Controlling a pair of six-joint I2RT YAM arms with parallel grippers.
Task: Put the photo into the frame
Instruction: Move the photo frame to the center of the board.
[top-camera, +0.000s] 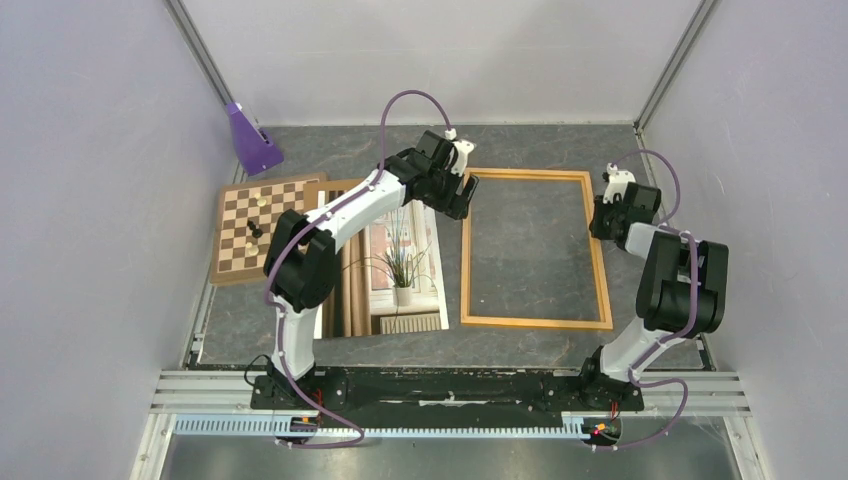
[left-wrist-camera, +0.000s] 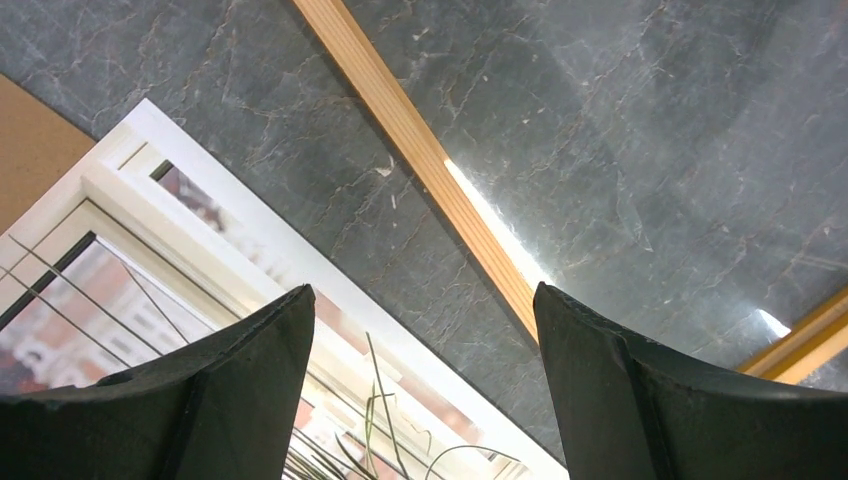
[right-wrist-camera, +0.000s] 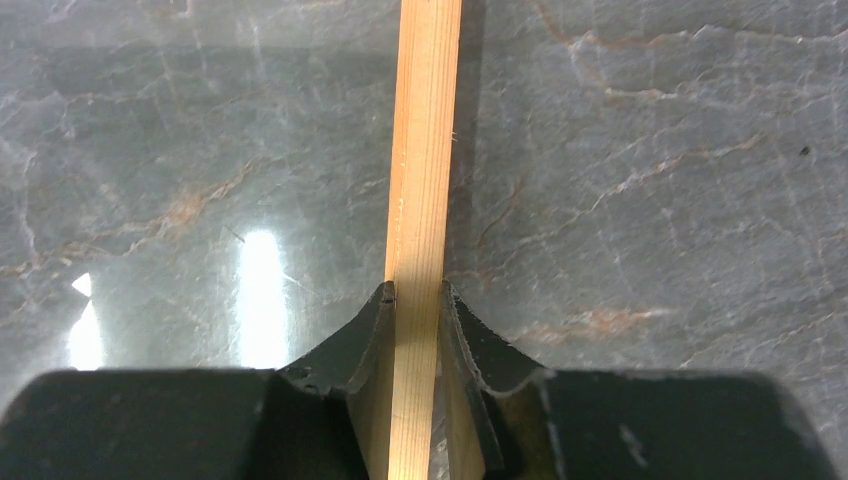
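The frame (top-camera: 536, 321) is an empty light-orange wooden rectangle lying flat on the dark stone table, right of centre. The photo (top-camera: 404, 270) with the spiky potted plant lies flat just left of it, partly under my left arm. My left gripper (top-camera: 462, 196) hovers open over the gap between the photo's top right corner (left-wrist-camera: 180, 190) and the frame's left rail (left-wrist-camera: 420, 150), holding nothing. My right gripper (top-camera: 604, 208) is shut on the frame's right rail (right-wrist-camera: 422, 150), one finger on each side of it.
A brown-and-white chessboard (top-camera: 258, 232) with a few pieces lies at the left, a brown board edge (top-camera: 335, 186) beside it. A purple stand (top-camera: 252, 140) sits in the back left corner. Grey walls close in left, right and back.
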